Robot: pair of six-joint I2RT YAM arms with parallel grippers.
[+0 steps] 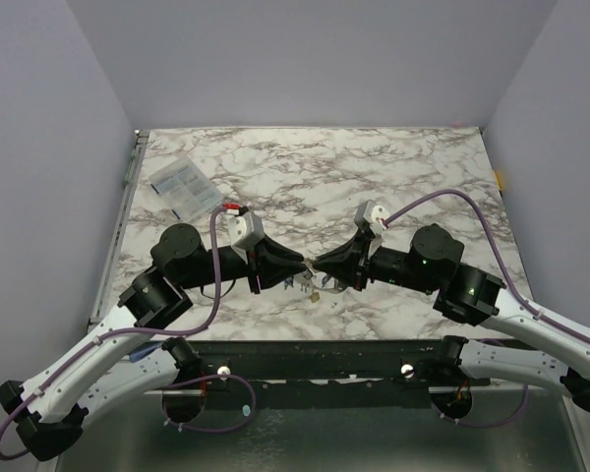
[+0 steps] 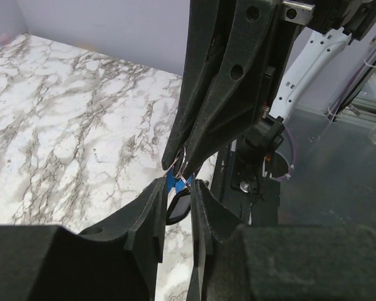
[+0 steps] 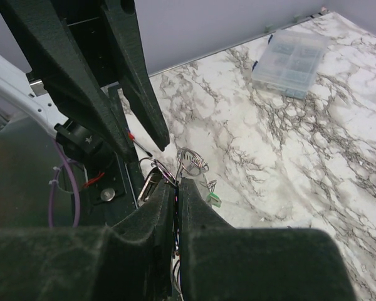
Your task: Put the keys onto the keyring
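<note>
Metal wire is the centre of this moment. The keyring [image 3: 191, 164] is held up off the marble table [image 1: 374, 167], near its front edge, where the 2 arms meet nose to nose. The right gripper [image 3: 177, 185] has its fingers pressed together on the ring's wire, so the loop stands out just past its tips.

The left gripper [image 1: 297, 266] faces it closely. Its fingers stand a little apart with the blue key [image 2: 170, 185] between them, and that key's head is right at the ring. I cannot tell whether the fingers actually pinch the key or only bracket it.

A green key [image 3: 214, 200] shows just beside and below the ring. Whether it hangs from the wire or lies on the table is not clear from any view. Other small metal pieces crowd the same spot, too small to sort out. The clear plastic compartment box lies well apart at the far left.

My judgement is that the task is mid-way at best. The ring is secured and 1 key is presented to it, but no key can be confirmed as threaded. The blue key has yet to be worked onto the wire, and the others would follow.
</note>
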